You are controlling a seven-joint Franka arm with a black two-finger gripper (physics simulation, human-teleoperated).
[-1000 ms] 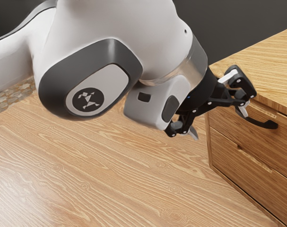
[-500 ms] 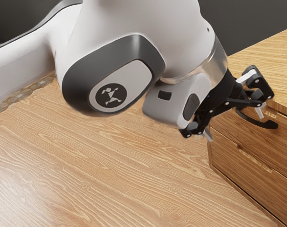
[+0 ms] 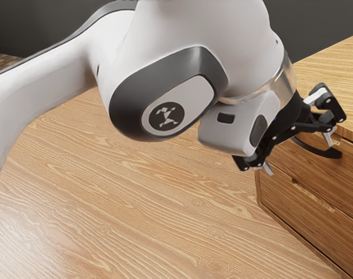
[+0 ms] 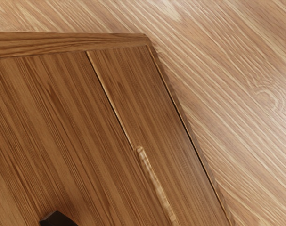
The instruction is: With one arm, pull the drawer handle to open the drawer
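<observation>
Nearest me the wood-grain table (image 3: 135, 226) stretches away, and on the exterior view's right stands a wooden cabinet (image 3: 333, 64). Its lower drawer (image 3: 304, 218) sits closest, with a slim wooden pull (image 3: 316, 197) across the front. Above it is the upper drawer (image 3: 339, 177), and its front looks flush with the cabinet, so I'd say nothing is open yet. Its black handle (image 3: 323, 151) stands out from the upper part of that front.

The claw (image 3: 298, 153) is right at that handle, fingers spread wide and gripping nothing. One fingertip overlaps the bar and the other hangs by the cabinet's near corner. I cannot tell whether the bar truly lies between them. Behind the claw, the bulky white arm (image 3: 182, 70) reaches in from the exterior view's left.

From the hand's own camera I see the seam (image 4: 110, 103) between the two fronts, and a dark scrap (image 4: 58, 219) I can't identify.

This looks like the lining-up step. Next the fingers need to settle on either side of the bar and close firmly. Then comes a straight pull away from the cabinet face, kept level so the grip doesn't slide off.
</observation>
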